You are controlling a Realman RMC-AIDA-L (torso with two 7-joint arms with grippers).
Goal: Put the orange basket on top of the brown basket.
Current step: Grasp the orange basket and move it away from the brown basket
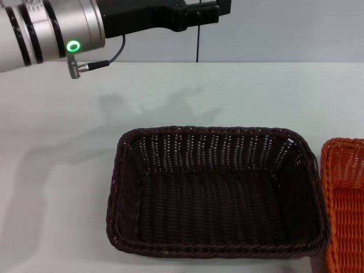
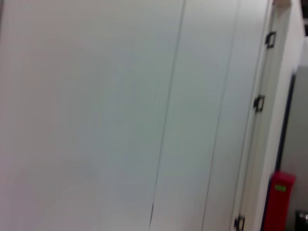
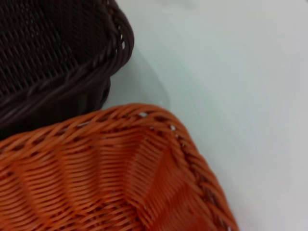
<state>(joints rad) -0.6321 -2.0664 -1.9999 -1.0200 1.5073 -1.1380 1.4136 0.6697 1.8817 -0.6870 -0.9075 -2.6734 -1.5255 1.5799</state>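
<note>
The brown basket (image 1: 216, 193) sits empty on the white table, in the middle of the head view. The orange basket (image 1: 344, 205) stands right beside it at the right edge, cut off by the frame. The right wrist view looks down on a corner of the orange basket (image 3: 120, 178) with the brown basket's corner (image 3: 62, 57) close next to it; the two rims are a small gap apart. My right gripper is not seen in any view. My left arm is raised at the top left, with its gripper (image 1: 210, 11) held high above the table's far side.
The white table (image 1: 68, 170) stretches bare to the left of and behind the baskets. The left wrist view shows only a pale wall with panel seams and a red object (image 2: 281, 202) far off.
</note>
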